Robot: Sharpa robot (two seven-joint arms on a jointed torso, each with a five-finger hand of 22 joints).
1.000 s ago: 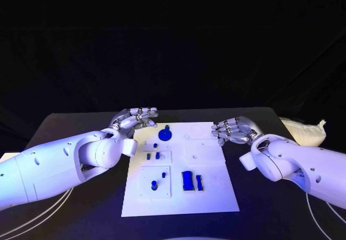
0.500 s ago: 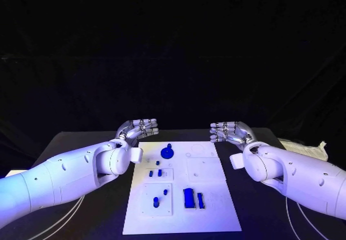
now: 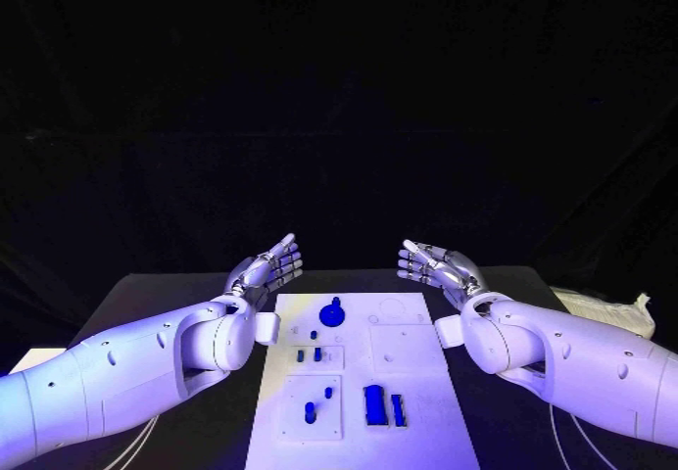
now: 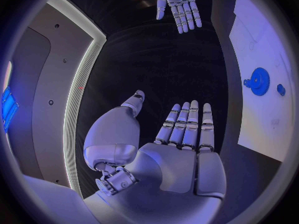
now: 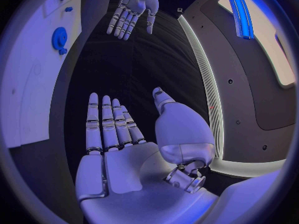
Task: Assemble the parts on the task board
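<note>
The white task board [image 3: 424, 392] lies in the middle of the black table. A round blue gear [image 3: 332, 314] sits near its far end, small blue pegs [image 3: 313, 355] stand mid-left, and two upright blue blocks [image 3: 373, 404] are near the front. My left hand [image 3: 268, 264] is raised above the board's far left corner, fingers straight and apart, holding nothing. My right hand [image 3: 435, 266] is raised above the far right corner, also flat and empty. In the left wrist view the palm [image 4: 177, 149] faces up beside the board [image 4: 261, 45] and gear [image 4: 258, 78].
A crumpled white bag [image 3: 614, 305] lies at the table's right edge. The black table [image 3: 156, 294] extends on both sides of the board. Thin white cables [image 3: 141, 431] hang under my left arm.
Both hands have uncurled from bent fingers to flat, spread palms. The head camera has tilted upward.
</note>
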